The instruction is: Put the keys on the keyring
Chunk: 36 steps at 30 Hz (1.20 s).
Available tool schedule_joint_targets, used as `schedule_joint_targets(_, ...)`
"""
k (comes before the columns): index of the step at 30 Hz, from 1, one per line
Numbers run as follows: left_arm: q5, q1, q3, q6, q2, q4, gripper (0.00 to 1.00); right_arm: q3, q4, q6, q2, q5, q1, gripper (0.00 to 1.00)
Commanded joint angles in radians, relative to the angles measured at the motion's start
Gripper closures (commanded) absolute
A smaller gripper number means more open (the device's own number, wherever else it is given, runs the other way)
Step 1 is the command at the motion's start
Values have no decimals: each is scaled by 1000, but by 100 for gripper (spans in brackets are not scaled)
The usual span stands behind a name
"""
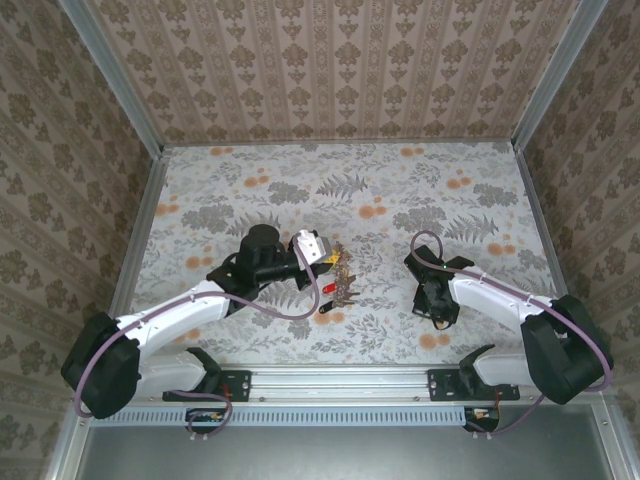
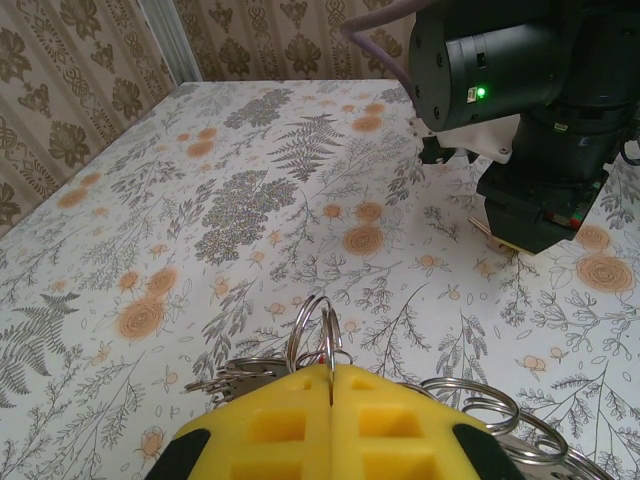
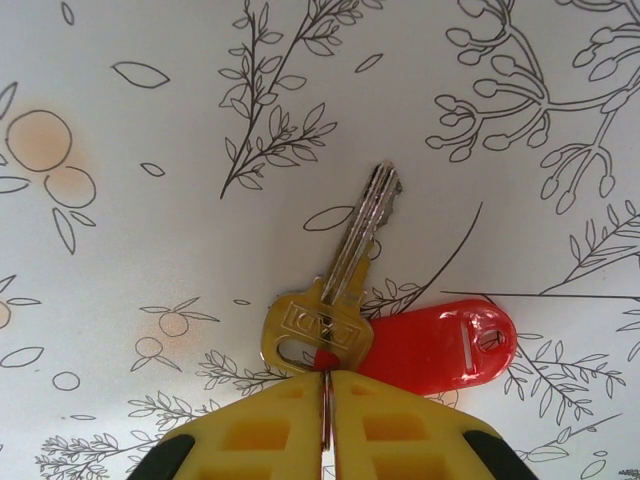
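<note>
Right wrist: key (image 3: 345,270) juts just beyond the nearly shut right hand (image 3: 326,392).

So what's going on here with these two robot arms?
The left gripper is shut on a silver keyring with a bunch of rings and keys, held up above the table. Off to the right, the right gripper is nearly shut at the head of a brass key with a red tag, blade pointing away over the floral table. That key is not on the keyring yet.
</note>
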Motion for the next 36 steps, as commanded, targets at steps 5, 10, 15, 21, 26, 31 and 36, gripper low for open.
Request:
schedule_joint_targets(5, 34, 5, 39, -15, -12, 45, 100, 28, -57, -17, 5, 36, 6, 85)
schedule_joint_targets(10, 37, 5, 43, -12, -6, 45, 100, 36, -59, -17, 8, 37, 7, 88)
schedule_joint_targets(15, 40, 5, 43, -12, -4, 47, 100, 34, -56, -17, 15, 34, 7, 87)
schedule_joint_targets(21, 40, 7, 41, -12, -4, 46, 100, 33, -57, -15, 22, 36, 7, 86)
schedule_joint_targets(26, 39, 7, 41, -12, -6, 47, 100, 37, -53, -18, 27, 34, 7, 89)
schedule_joint_targets(31, 39, 7, 43, -9, -8, 41, 100, 45, -57, -27, 25, 40, 7, 92)
schedule_joint_targets(36, 42, 8, 40, -14, -10, 44, 100, 63, -39, -92, -44, 51, 25, 96)
